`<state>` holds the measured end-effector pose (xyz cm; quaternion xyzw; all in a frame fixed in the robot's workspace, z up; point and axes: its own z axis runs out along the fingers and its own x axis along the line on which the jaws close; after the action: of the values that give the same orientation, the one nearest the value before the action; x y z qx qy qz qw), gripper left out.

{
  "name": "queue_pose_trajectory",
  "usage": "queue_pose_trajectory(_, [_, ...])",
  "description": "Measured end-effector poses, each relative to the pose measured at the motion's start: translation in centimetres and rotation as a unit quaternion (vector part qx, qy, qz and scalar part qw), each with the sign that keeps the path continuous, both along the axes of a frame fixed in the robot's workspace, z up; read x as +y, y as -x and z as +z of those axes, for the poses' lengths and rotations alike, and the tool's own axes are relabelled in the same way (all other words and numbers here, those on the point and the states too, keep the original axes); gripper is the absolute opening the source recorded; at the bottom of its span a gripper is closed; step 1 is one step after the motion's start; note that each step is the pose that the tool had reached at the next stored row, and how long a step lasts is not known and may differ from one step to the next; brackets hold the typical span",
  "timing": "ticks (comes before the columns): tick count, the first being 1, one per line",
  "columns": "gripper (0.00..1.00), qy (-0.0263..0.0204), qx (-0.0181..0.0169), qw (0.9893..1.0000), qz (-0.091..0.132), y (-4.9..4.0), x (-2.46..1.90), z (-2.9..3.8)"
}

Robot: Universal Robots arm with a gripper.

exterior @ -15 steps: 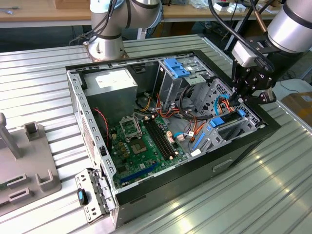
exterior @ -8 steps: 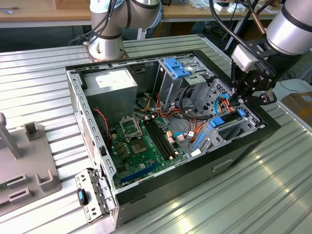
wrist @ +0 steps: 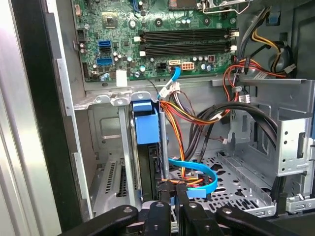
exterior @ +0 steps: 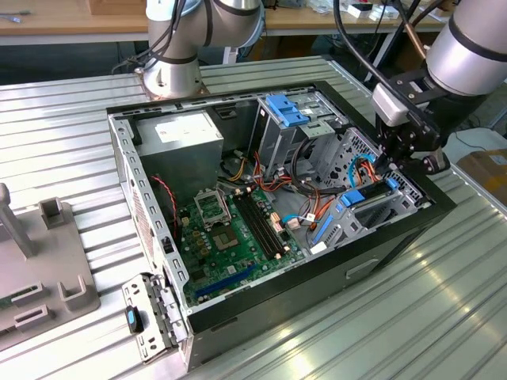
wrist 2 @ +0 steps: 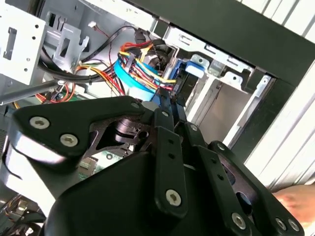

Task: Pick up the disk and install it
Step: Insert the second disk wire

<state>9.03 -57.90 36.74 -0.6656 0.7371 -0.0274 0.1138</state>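
- The gripper (exterior: pixel 390 161) hangs over the drive-bay corner of the open computer case (exterior: pixel 127 150), which lies on its side on the ribbed metal worktop (exterior: pixel 412 317).
- In the first wrist view its two dark fingers (wrist: pixel 158 209) are drawn close together, pinching the cable connector beside the disk (wrist: pixel 147 147).
- The disk stands on edge straight beyond the fingertips, its blue carrier frame (wrist: pixel 145 121) sitting between the grey metal walls of the bay (wrist: pixel 109 162).
- Just beside the gripper, a flat blue cable (wrist: pixel 199 179) loops past orange and yellow wires (wrist: pixel 182 120).
- Farther beyond the disk lies the green motherboard (wrist: pixel 147 44).
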Motion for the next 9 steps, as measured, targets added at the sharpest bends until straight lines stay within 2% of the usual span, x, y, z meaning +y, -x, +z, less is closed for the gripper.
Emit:
queue_pose_trajectory(2, [0.16,-0.0002,-0.0037,1.0,0.001,0.26,-0.1,-0.13])
queue_pose_trajectory(3, [0.16,-0.0002,-0.0083,1.0,0.002,0.45,-0.22,-0.24])
queue_pose_trajectory(5, [0.16,-0.0003,-0.0131,0.9999,0.003,0.62,-0.33,-0.34])
queue_pose_trajectory(9, [0.16,-0.0002,-0.0266,0.9996,0.007,1.34,-0.55,-0.71])
